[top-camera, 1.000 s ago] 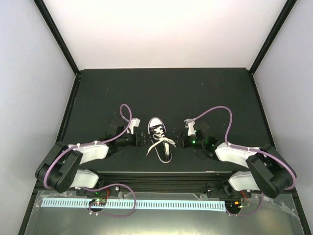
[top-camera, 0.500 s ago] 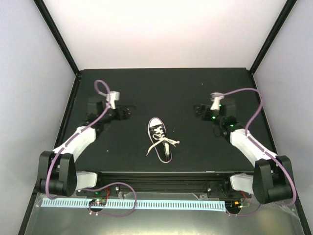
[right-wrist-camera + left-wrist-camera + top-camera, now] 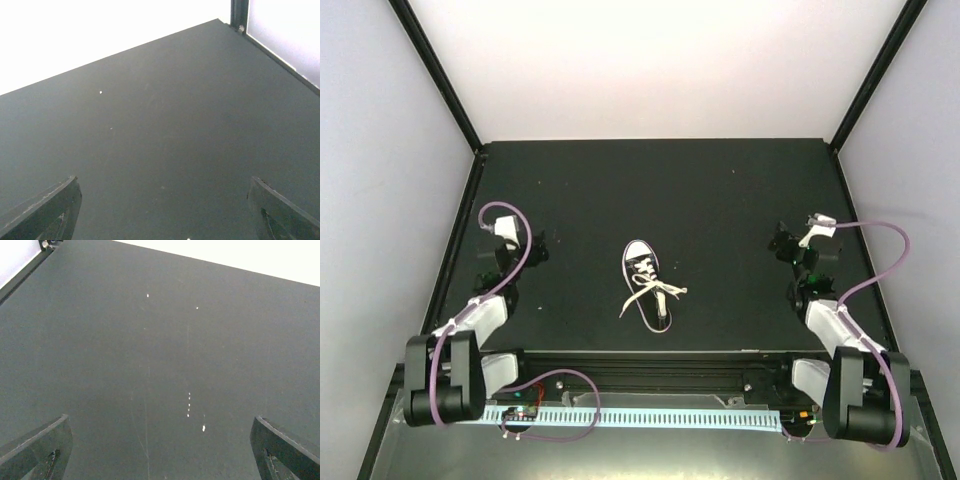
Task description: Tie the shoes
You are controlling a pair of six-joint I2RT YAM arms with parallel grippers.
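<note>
A small black canvas sneaker [image 3: 644,278] with a white toe cap lies in the middle of the black table, toe pointing away from me. Its white laces [image 3: 653,296] lie crossed in loops over the tongue and heel. My left gripper [image 3: 520,245] is far to the left of the shoe, open and empty. My right gripper [image 3: 790,243] is far to the right of the shoe, open and empty. The wrist views show only bare table between wide-spread fingers [image 3: 37,447] [image 3: 42,210]; the shoe is out of view there.
The black table [image 3: 720,190] is framed by black posts and white walls. Its left edge [image 3: 20,270] shows in the left wrist view and its right back corner post [image 3: 239,15] in the right wrist view. Purple cables loop over both arms.
Both arms have drawn away from the shoe, first outward and back, then to the table's sides. The shoe and its laces have stayed put.
</note>
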